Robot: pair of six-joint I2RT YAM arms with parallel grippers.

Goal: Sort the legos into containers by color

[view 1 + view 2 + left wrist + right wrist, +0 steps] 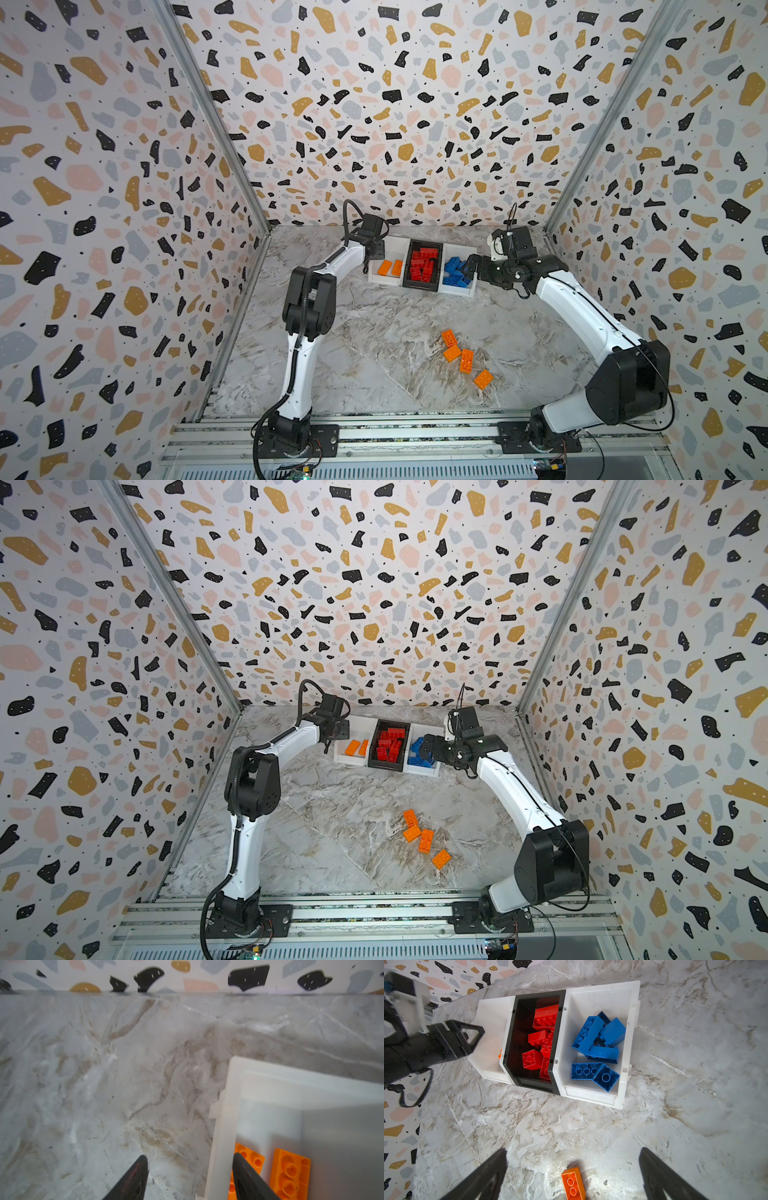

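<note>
Three joined containers stand at the back of the table: a white bin (384, 281), a black bin (420, 287) and another white bin (462, 290). Two orange legos (385, 267) lie in the left white bin, red legos (423, 264) in the black one, blue legos (598, 1043) in the right white one. Several loose orange legos (466, 360) lie on the marble nearer the front. My left gripper (190, 1162) is open and empty, its fingers either side of the left bin's outer wall (220, 1147). My right gripper (574, 1157) hangs wide open and empty by the blue bin.
The patterned back wall (415, 124) rises close behind the bins, and side walls close in the marble table (374, 324). A rail with both arm bases (415, 432) runs along the front edge. One orange brick (573, 1184) shows on the table far below my right fingers.
</note>
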